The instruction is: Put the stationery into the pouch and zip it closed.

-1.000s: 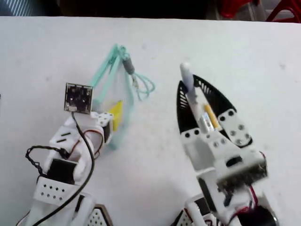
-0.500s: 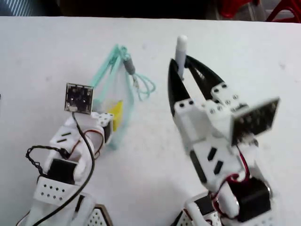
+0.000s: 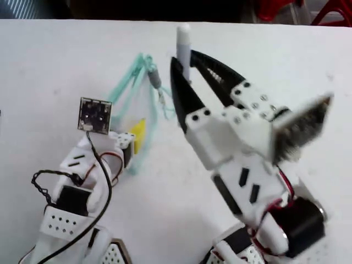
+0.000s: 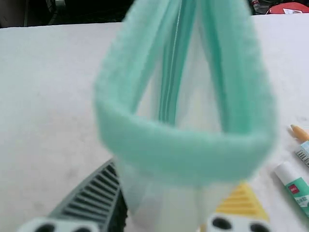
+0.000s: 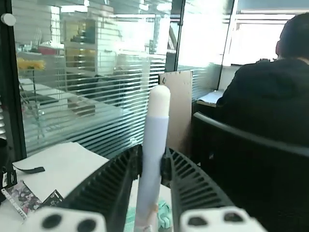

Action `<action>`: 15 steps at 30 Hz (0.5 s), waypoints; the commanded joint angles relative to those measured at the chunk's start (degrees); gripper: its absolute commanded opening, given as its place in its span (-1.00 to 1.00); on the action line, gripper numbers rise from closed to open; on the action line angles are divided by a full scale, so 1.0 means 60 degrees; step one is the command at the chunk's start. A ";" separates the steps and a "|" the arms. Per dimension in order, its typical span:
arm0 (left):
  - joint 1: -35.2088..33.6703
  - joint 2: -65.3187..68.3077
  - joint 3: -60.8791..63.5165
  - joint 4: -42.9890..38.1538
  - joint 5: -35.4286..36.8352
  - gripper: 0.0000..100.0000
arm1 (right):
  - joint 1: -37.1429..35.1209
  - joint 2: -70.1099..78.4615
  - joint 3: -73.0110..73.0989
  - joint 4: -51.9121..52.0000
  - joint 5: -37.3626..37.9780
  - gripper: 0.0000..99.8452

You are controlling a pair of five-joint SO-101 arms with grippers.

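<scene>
One white pen (image 3: 183, 39) pinched between fingers of right gripper (image 3: 184, 59), one teal pouch (image 3: 137, 66) clamped between fingers of left gripper (image 3: 132, 141), white table (image 3: 55, 55), office blinds (image 5: 72, 96)

White matte table (image 3: 60, 52) with stationery.
A translucent teal-edged zip pouch (image 3: 137, 99) rests on it; a white tube with a green label (image 4: 293, 185) lies near.

The teal pouch (image 3: 125, 81) stood on edge with its mouth open on the white bench (image 3: 55, 55), left of the middle and toward the far edge. The left jaws pinched its near end, their yellow tip (image 3: 136, 133) against the mesh. A grey zip pull (image 3: 154, 77) hung at the pouch's far end. Just beside it, toward the bench's right edge, the black right jaws clamped a white pen (image 3: 183, 41) that pointed at the far edge.
</scene>
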 commanded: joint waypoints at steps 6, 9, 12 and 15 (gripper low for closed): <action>0.0198 0.0007 -0.0117 0.0015 -0.0103 -0.57 | -0.1033 0.0198 -0.0337 -0.0125 -0.0044 -0.97; 0.0344 0.0007 -0.0117 0.0044 -0.0117 -0.57 | -0.1736 0.0388 -0.0396 -0.0667 -0.0029 -0.97; 0.0344 0.0007 -0.0117 0.0044 -0.0117 -0.57 | -0.1941 0.1136 -0.0806 -0.1663 -0.0029 -0.97; 0.0330 0.0007 -0.0117 0.0088 -0.0117 -0.57 | -0.1927 0.2308 -0.1597 -0.1780 -0.0029 -0.97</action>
